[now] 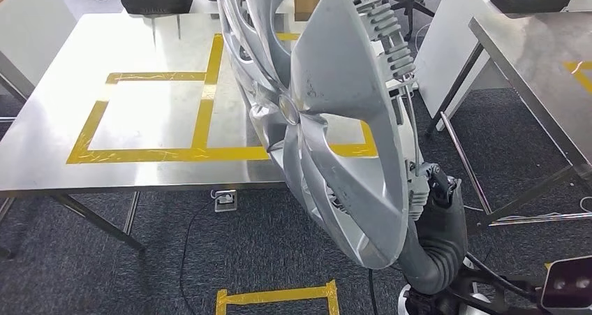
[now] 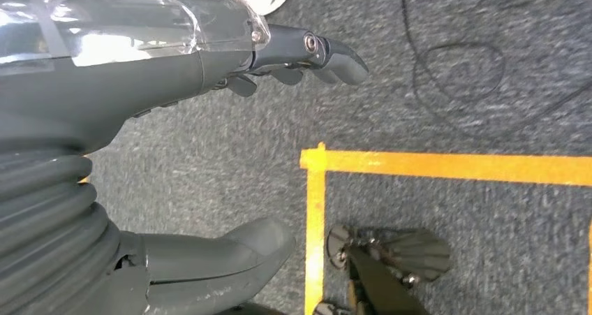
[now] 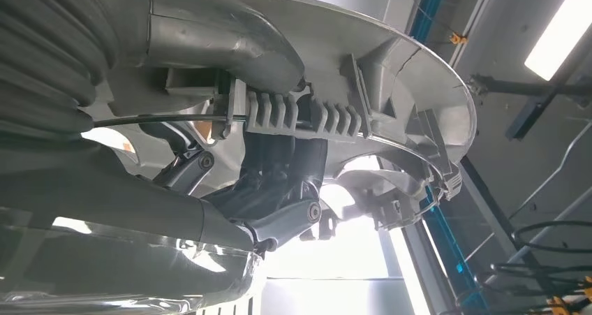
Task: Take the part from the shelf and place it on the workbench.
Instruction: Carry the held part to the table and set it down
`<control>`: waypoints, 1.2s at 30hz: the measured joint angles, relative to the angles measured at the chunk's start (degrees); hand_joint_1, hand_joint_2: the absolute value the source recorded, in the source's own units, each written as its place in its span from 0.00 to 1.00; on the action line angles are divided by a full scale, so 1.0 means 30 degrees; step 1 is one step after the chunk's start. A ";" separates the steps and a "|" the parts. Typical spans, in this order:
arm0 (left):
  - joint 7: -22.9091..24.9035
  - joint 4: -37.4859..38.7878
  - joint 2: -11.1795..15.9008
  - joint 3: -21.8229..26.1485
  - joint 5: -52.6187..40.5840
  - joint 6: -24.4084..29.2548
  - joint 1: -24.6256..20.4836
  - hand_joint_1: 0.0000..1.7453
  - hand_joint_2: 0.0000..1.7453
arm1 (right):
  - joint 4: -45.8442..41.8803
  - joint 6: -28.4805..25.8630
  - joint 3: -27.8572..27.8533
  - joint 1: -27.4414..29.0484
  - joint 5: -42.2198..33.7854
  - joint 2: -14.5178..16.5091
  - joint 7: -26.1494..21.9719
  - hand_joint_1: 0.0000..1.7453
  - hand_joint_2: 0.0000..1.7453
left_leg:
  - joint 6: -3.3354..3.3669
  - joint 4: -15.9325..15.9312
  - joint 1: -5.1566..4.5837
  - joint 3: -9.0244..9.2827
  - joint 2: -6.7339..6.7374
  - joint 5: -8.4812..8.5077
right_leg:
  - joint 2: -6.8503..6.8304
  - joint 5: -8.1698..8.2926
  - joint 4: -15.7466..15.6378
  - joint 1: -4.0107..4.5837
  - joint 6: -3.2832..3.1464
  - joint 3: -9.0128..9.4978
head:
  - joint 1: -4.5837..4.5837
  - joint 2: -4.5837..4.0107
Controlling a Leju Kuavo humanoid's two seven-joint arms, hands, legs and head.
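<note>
Your right robot hand [image 3: 279, 182] grips the silver wheel cover [image 1: 335, 119] by its rim at 4 o'clock, held upright before the table [image 1: 139, 42]. Your left robot hand [image 2: 307, 56] hangs empty over the carpet, fingers loosely extended.

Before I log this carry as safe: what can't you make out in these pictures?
- Head view: the hubcap hides the right robot hand's fingertips and part of the workbench; its top is cut off by the edge.
- Right wrist view: the hubcap's rim covers the fingers, so how far they wrap is unclear.
- Left wrist view: the left robot hand hangs over carpet; its palm is turned away.
</note>
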 joint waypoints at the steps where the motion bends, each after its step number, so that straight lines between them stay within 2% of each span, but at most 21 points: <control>1: 0.0007 0.0000 -0.0004 0.0000 0.0000 0.0000 -0.0003 0.00 1.00 | 0.0002 0.0002 0.0002 -0.0012 -0.0004 0.0000 -0.0002 1.00 1.00 | 0.0040 -0.0317 -0.0005 0.0153 0.0021 -0.0046 | 0.0015 -0.0119 0.0116 0.0028 0.0084 -0.0024 | -0.0078 0.0000; 5: 0.0020 0.0000 -0.0005 0.0000 0.0003 0.0000 -0.0014 0.00 1.00 | 0.0002 0.0004 0.0004 -0.0033 -0.0005 0.0000 -0.0002 1.00 1.00 | 0.0224 -0.0399 -0.0011 0.0173 0.0026 -0.0162 | 0.0041 -0.0196 0.0210 0.0065 0.0155 -0.0067 | -0.0133 0.0000; 7: 0.0040 -0.0004 0.0004 0.0002 0.0005 0.0000 -0.0010 0.00 1.00 | 0.0002 0.0011 0.0002 -0.0030 -0.0002 0.0000 -0.0002 1.00 1.00 | 0.0464 -0.0342 -0.0024 0.0176 0.0024 -0.0216 | 0.0045 -0.0259 0.0186 0.0049 0.0228 -0.0045 | 0.0011 0.0000; 9: 0.0055 -0.0007 0.0004 0.0002 0.0005 0.0000 -0.0011 0.00 1.00 | 0.0002 0.0042 0.0000 -0.0035 -0.0004 0.0000 -0.0002 1.00 1.00 | 0.0820 -0.0362 -0.0003 0.0291 0.0044 -0.0360 | 0.0044 -0.1105 0.1739 -0.0019 0.0459 -0.0784 | 0.0359 0.0000; 11: 0.0056 -0.0007 0.0000 0.0000 0.0007 0.0000 -0.0019 0.00 1.00 | 0.0007 0.0071 0.0004 -0.0025 -0.0004 0.0002 -0.0002 1.00 1.00 | 0.1063 -0.0382 -0.0010 0.0466 0.0087 -0.0530 | 0.0044 -0.2195 0.4574 -0.0085 0.0649 -0.2309 | 0.0670 0.0000; 12: 0.0058 -0.0007 0.0004 0.0000 0.0007 0.0000 -0.0017 0.00 1.00 | 0.0013 0.0075 0.0007 -0.0015 -0.0004 0.0004 -0.0002 1.00 1.00 | 0.1094 -0.0382 -0.0037 0.0552 0.0099 -0.0600 | 0.0043 -0.2289 0.5459 -0.0098 0.0646 -0.2897 | 0.0761 0.0000; 13: 0.0058 -0.0007 0.0009 0.0000 0.0007 0.0000 -0.0016 0.00 1.00 | 0.0016 0.0075 0.0009 -0.0006 -0.0004 0.0005 -0.0002 1.00 1.00 | 0.1100 -0.0382 -0.0067 0.0659 0.0092 -0.0675 | 0.0045 -0.2009 0.5693 -0.0099 0.0598 -0.3201 | 0.0838 0.0000; 14: 0.0058 -0.0007 0.0013 0.0000 0.0007 0.0000 -0.0018 0.00 1.00 | 0.0018 0.0071 0.0007 -0.0002 -0.0005 0.0007 -0.0002 1.00 1.00 | 0.1093 -0.0385 -0.0103 0.0792 0.0070 -0.0754 | 0.0049 -0.1352 0.5168 -0.0081 0.0492 -0.3154 | 0.0916 0.0000; 16: 0.0058 -0.0007 -0.0018 0.0000 0.0007 0.0000 -0.0032 0.00 1.00 | 0.0015 0.0064 -0.0009 -0.0003 -0.0011 0.0002 -0.0002 1.00 1.00 | 0.1061 -0.0414 -0.0154 0.1044 0.0015 -0.0907 | 0.0082 0.0248 0.2871 0.0024 0.0086 -0.2380 | 0.1033 0.0000; 17: 0.0060 -0.0009 -0.0046 0.0000 0.0007 0.0000 -0.0050 0.00 1.00 | 0.0011 0.0062 -0.0018 -0.0006 -0.0018 -0.0002 -0.0002 1.00 1.00 | 0.1017 -0.0430 -0.0174 0.1118 -0.0021 -0.0967 | 0.0087 0.0747 0.1790 0.0102 -0.0140 -0.1966 | 0.1029 0.0000; 18: 0.0062 -0.0009 -0.0075 0.0000 0.0007 0.0000 -0.0065 0.00 1.00 | 0.0007 0.0062 -0.0025 -0.0021 -0.0025 -0.0005 -0.0002 1.00 1.00 | 0.0947 -0.0448 -0.0168 0.1128 -0.0036 -0.0993 | 0.0088 0.0918 0.1092 0.0182 -0.0318 -0.1685 | 0.1033 0.0000; 20: 0.0069 -0.0009 -0.0107 0.0000 0.0007 -0.0002 -0.0078 0.00 1.00 | 0.0004 0.0058 -0.0034 -0.0032 -0.0038 -0.0005 -0.0002 1.00 1.00 | 0.0742 -0.0550 -0.0124 0.1130 -0.0033 -0.0988 | 0.0079 0.0810 0.0606 0.0295 -0.0463 -0.1507 | 0.1032 0.0000; 22: 0.0078 -0.0007 -0.0140 0.0004 0.0005 -0.0002 -0.0076 0.00 1.00 | 0.0000 0.0055 -0.0040 -0.0020 -0.0042 -0.0007 -0.0004 1.00 1.00 | 0.0509 -0.0732 -0.0127 0.1281 -0.0001 -0.0999 | 0.0062 0.0908 0.0127 0.0262 -0.0455 -0.1250 | 0.1070 0.0000; 24: 0.0084 -0.0007 -0.0146 0.0004 0.0005 0.0000 -0.0083 0.00 1.00 | 0.0000 0.0056 -0.0034 -0.0010 -0.0062 -0.0007 -0.0005 1.00 1.00 | 0.0342 0.0048 -0.0175 0.1012 -0.0061 -0.1535 | 0.0000 0.1092 -0.0467 0.0138 -0.0432 -0.0837 | 0.0928 0.0000; 26: 0.0087 -0.0007 -0.0109 0.0000 0.0007 0.0000 -0.0068 0.00 1.00 | 0.0009 0.0056 -0.0018 -0.0002 -0.0093 -0.0002 -0.0007 1.00 1.00 | 0.0233 0.2289 -0.0173 -0.0168 -0.0137 -0.2543 | -0.0045 0.1085 -0.0640 0.0085 -0.0452 -0.0630 | 0.0610 0.0000; 28: 0.0095 -0.0007 -0.0071 0.0002 0.0007 0.0000 -0.0026 0.00 1.00 | 0.0045 0.0051 -0.0009 0.0021 -0.0124 0.0000 -0.0009 1.00 1.00 | 0.0134 0.3900 -0.0169 -0.1233 -0.0146 -0.2830 | -0.0048 0.0935 -0.0581 0.0090 -0.0467 -0.0529 | 0.0368 0.0000; 29: 0.0098 -0.0007 -0.0049 0.0004 0.0007 0.0000 -0.0008 0.00 1.00 | 0.0071 0.0049 -0.0009 0.0033 -0.0137 0.0000 -0.0009 1.00 1.00 | 0.0109 0.3766 -0.0165 -0.1306 -0.0141 -0.2432 | -0.0035 0.0835 -0.0537 0.0089 -0.0448 -0.0447 | 0.0289 0.0000; 30: 0.0098 -0.0007 -0.0036 0.0006 0.0007 0.0000 0.0000 0.00 1.00 | 0.0095 0.0047 -0.0009 0.0041 -0.0142 0.0000 -0.0009 1.00 1.00 | 0.0102 0.2937 -0.0157 -0.1012 -0.0127 -0.1719 | -0.0018 0.0717 -0.0481 0.0083 -0.0407 -0.0338 | 0.0226 0.0000; 32: 0.0093 -0.0007 -0.0015 0.0004 0.0005 0.0000 -0.0014 0.00 1.00 | 0.0111 0.0047 -0.0009 0.0041 -0.0142 -0.0002 -0.0011 1.00 1.00 | 0.0157 0.0562 -0.0150 0.0049 -0.0080 -0.0437 | 0.0011 0.0410 -0.0293 0.0113 -0.0236 -0.0151 | 0.0061 0.0000; 34: 0.0087 -0.0007 -0.0004 0.0000 0.0003 0.0000 -0.0031 0.00 1.00 | 0.0109 0.0047 -0.0013 0.0028 -0.0140 -0.0002 -0.0018 1.00 1.00 | 0.0396 -0.0660 -0.0180 0.0654 -0.0053 -0.0187 | 0.0045 0.0176 -0.0135 0.0169 -0.0029 -0.0111 | -0.0011 0.0000; 36: 0.0086 -0.0007 0.0000 0.0004 0.0005 0.0000 -0.0015 0.00 1.00 | 0.0106 0.0047 -0.0020 0.0010 -0.0140 0.0000 -0.0026 1.00 1.00 | 0.0673 -0.0744 -0.0207 0.0723 -0.0067 -0.0353 | 0.0068 0.0082 -0.0112 0.0157 0.0115 -0.0100 | 0.0053 0.0000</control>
